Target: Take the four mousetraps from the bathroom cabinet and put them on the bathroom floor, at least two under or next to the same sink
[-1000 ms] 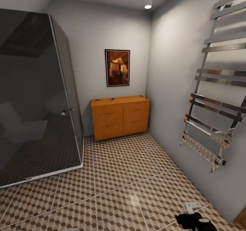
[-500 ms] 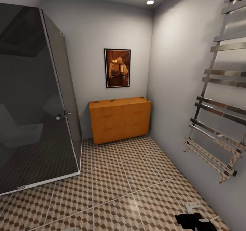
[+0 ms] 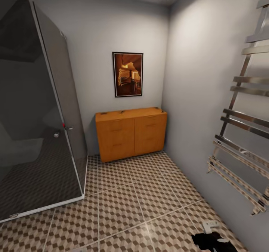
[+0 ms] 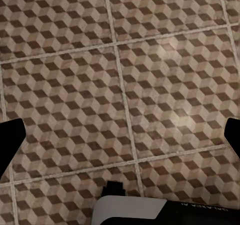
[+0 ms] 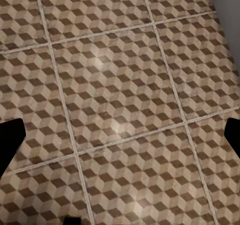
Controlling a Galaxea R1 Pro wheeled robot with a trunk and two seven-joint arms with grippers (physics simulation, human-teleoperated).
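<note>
cabinet: orange-brown
floor: brown-and-beige cube pattern, pale grout
walls: grey
shower glass: dark

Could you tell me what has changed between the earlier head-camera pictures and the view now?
Only the camera moved: the robot has advanced toward the cabinet, which looks slightly larger, while the shower enclosure and towel rail have slid outward. Nothing was grasped or released. The picture, the bathroom floor and the small dark items on the cabinet top are unchanged.

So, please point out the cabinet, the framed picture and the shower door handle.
cabinet [image 3: 130, 134]: head view, front, between the doors.
framed picture [image 3: 127, 74]: head view, its middle.
shower door handle [image 3: 64, 126]: head view, the knob.
</note>
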